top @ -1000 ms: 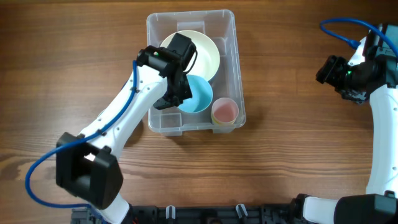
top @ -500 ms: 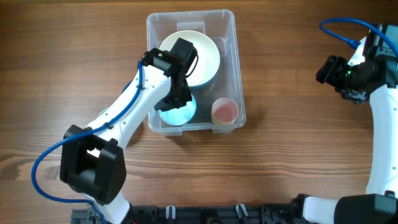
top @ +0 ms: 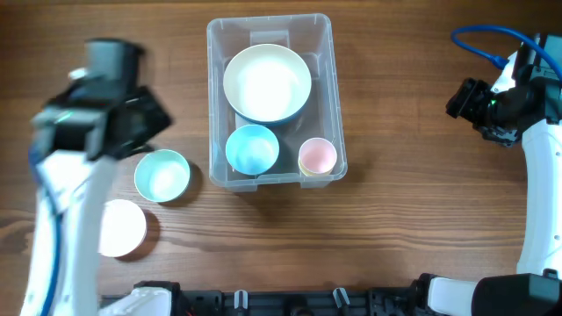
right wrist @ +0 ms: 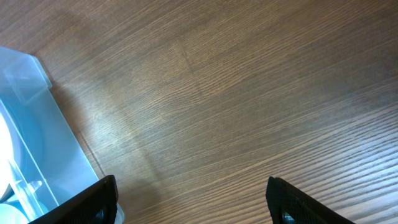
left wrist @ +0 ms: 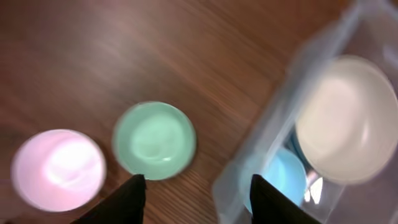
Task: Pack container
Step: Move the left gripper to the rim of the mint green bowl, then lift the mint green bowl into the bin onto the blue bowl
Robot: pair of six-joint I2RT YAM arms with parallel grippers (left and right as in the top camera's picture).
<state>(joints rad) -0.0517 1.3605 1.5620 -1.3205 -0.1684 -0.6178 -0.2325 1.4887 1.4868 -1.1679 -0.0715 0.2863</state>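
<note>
The clear container (top: 327,53) stands at the table's upper middle. It holds a large cream bowl (top: 267,83), a blue bowl (top: 252,148) and a pink cup (top: 317,157). A mint bowl (top: 162,175) and a pale pink bowl (top: 121,227) sit on the table to its left. My left gripper (top: 140,123), blurred, hangs left of the container. In the left wrist view it (left wrist: 198,196) is open and holds nothing, between the mint bowl (left wrist: 154,140) and the container's rim (left wrist: 261,168). My right gripper (top: 465,98) is far right, open (right wrist: 193,199) over bare wood.
In the left wrist view the pale pink bowl (left wrist: 58,169) lies at the lower left, and the cream bowl (left wrist: 345,118) and blue bowl (left wrist: 280,177) show through the container's wall. The container's corner (right wrist: 31,143) shows at the right wrist view's left edge.
My left gripper opened and let go of the blue bowl in the container's near left corner, then swung out left over the table. The right arm has not moved.
</note>
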